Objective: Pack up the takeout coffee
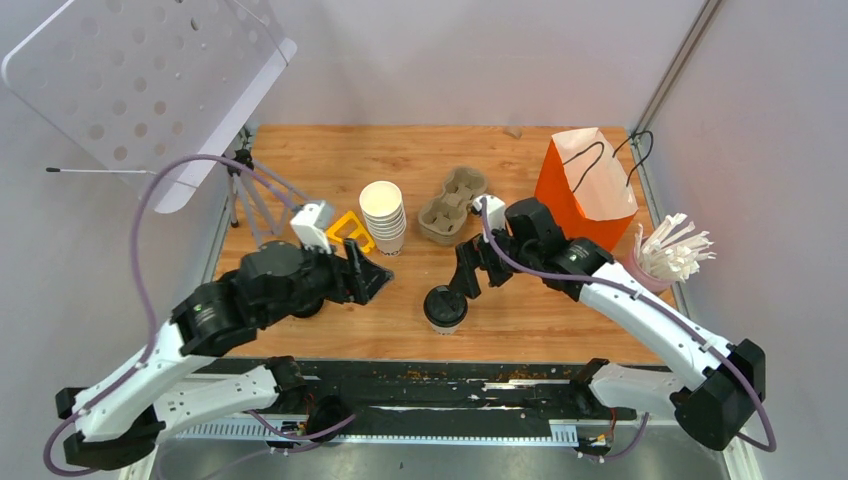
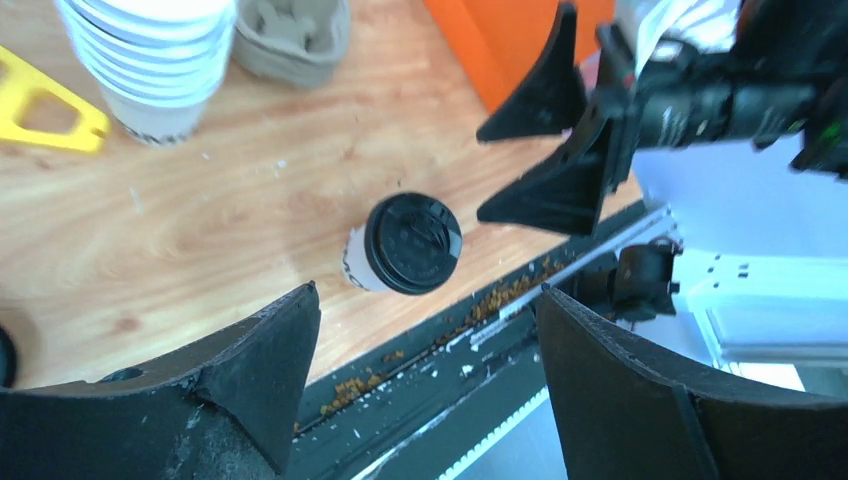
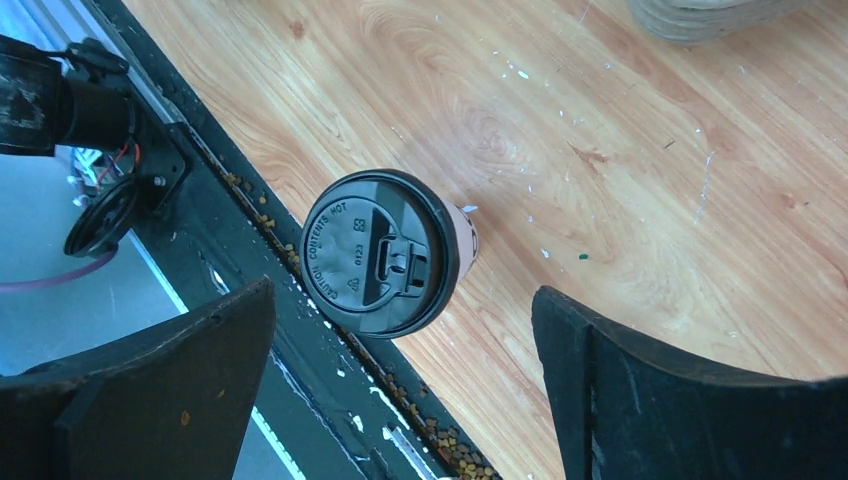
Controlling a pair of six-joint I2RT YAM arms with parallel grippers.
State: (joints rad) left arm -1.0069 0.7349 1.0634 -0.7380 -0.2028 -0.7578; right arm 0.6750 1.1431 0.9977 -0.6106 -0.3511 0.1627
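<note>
Takeout coffee [image 1: 445,307] stands upright, black lid on, on the worktop [image 1: 330,160] near its front edge, between the two arms. Left tool [image 1: 368,272]: jaws wide, holding nothing, off to the cup's left. Right tool [image 1: 468,278]: jaws wide, holding nothing, poised just behind the cup, clear of it.

A lidded coffee cup [image 1: 445,308] stands upright by the near edge of the wooden table [image 1: 330,150]; the left gripper [image 1: 380,278] lies to its left, the right gripper [image 1: 466,282] just beyond it; farther back stand a stack of cups [image 1: 384,215], a cardboard carrier [image 1: 452,205] and an orange bag [image 1: 580,185].
</note>
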